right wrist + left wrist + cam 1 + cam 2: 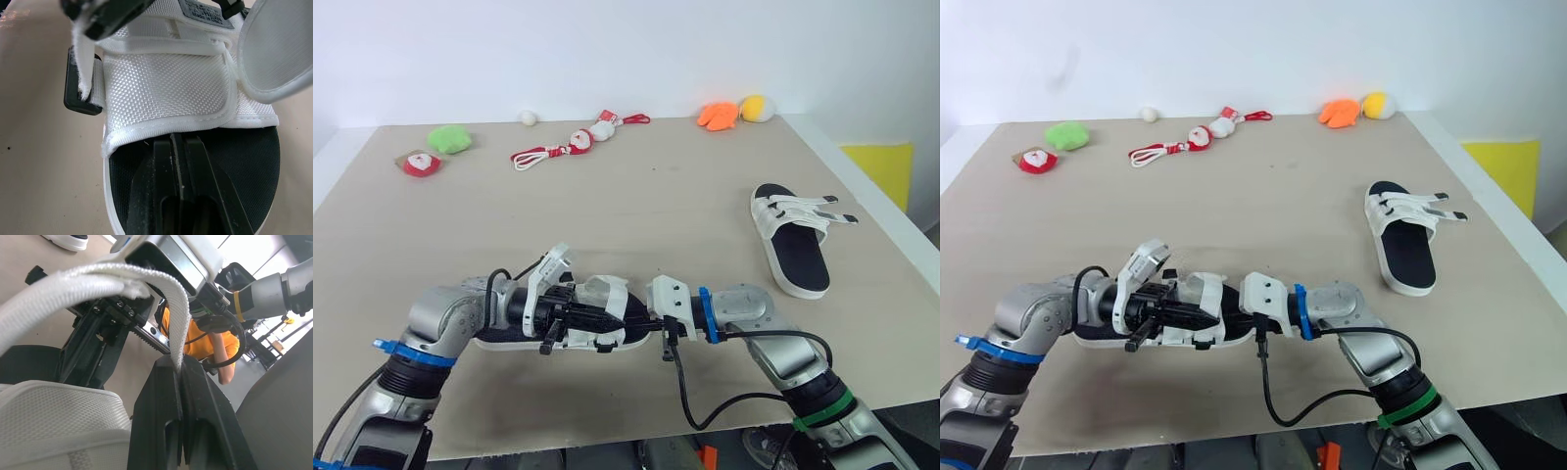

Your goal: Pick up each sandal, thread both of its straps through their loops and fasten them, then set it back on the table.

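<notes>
A beige rectangular table top (656, 206) with a white border strip (867, 186) along its right side fills the foreground. A plain white wall (607, 49) stands directly behind the far edge. A flat yellow panel (886, 166) sits beyond the right-hand border. Lighting is even and diffuse, and shadows on the table top are soft.

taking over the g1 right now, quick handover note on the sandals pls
Left claw: shut on a white strap of the near sandal, holding it up off the upper.
Right claw: shut, tips against the near sandal's black insole at the edge of the white upper band, steadying it.
The near sandal is at the front of the table, between both claws. Its strap runs down to the black loop and is not fastened.
The far sandal lies on the table's right side, its straps sticking out loose.
Done: nothing visibly fastened.
Left: thread and fasten the near sandal's straps, set it down, then do the far sandal.
</notes>
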